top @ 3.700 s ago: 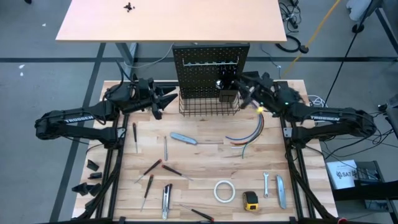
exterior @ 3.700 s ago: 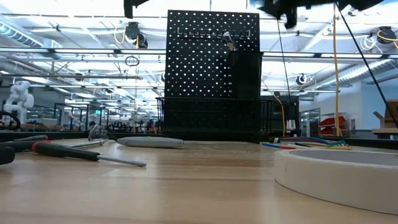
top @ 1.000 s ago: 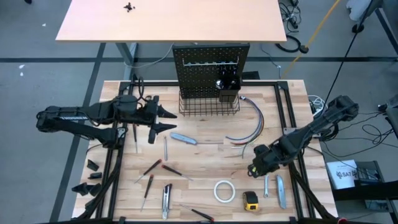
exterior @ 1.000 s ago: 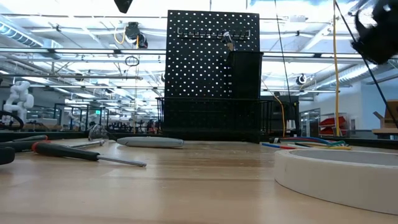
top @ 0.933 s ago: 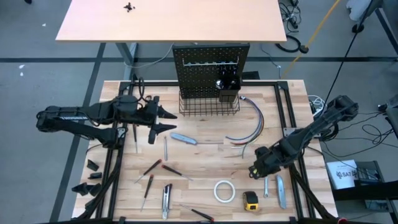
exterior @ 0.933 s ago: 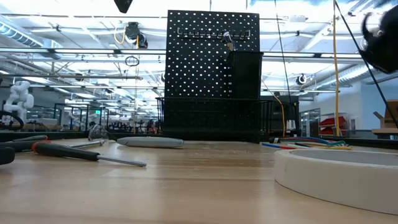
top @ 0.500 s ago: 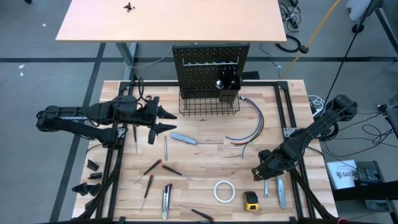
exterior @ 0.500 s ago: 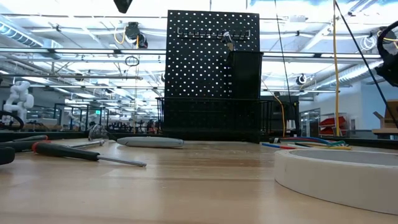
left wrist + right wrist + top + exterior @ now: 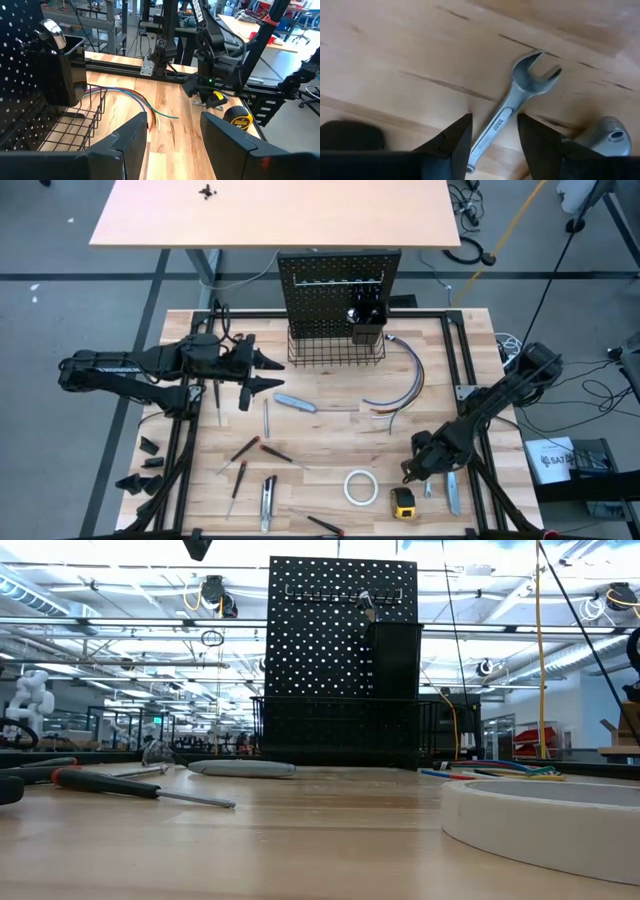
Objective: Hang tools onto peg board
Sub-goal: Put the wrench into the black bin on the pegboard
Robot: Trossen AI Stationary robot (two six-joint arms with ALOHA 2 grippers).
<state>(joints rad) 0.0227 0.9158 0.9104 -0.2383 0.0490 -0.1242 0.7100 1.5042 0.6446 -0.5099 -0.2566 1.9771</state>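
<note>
A: Where does the right gripper (image 9: 418, 468) stand?

B: It hangs low over the near right part of the wooden table (image 9: 330, 435), tipped down at a silver wrench (image 9: 512, 106). In the right wrist view its two dark fingers (image 9: 457, 140) stand apart, with the wrench's shaft running up through the gap between them and nothing clamped.

A: So the wrench lies free?

B: It lies flat on the wood. Its open-ended head points away from the gripper, past the fingertips, and the shaft's near part sits between them. Whether either finger touches the metal cannot be told.

A: What else sits near that gripper?

B: A grey utility knife (image 9: 452, 488) lies just beside the wrench, on the outer side; its rounded end shows at the edge of the right wrist view. The yellow tape measure (image 9: 403, 501) sits just nearer than the gripper, and the white tape roll (image 9: 360, 487) lies on its inner side.

A: And the peg board (image 9: 338, 285)?

B: It stands upright at the far edge, well apart from the right gripper, with its wire basket (image 9: 336, 350) at the foot.

A: And the other arm?

B: The left gripper (image 9: 262, 372) waits on the left of the basket, its fingers spread and empty.
</note>
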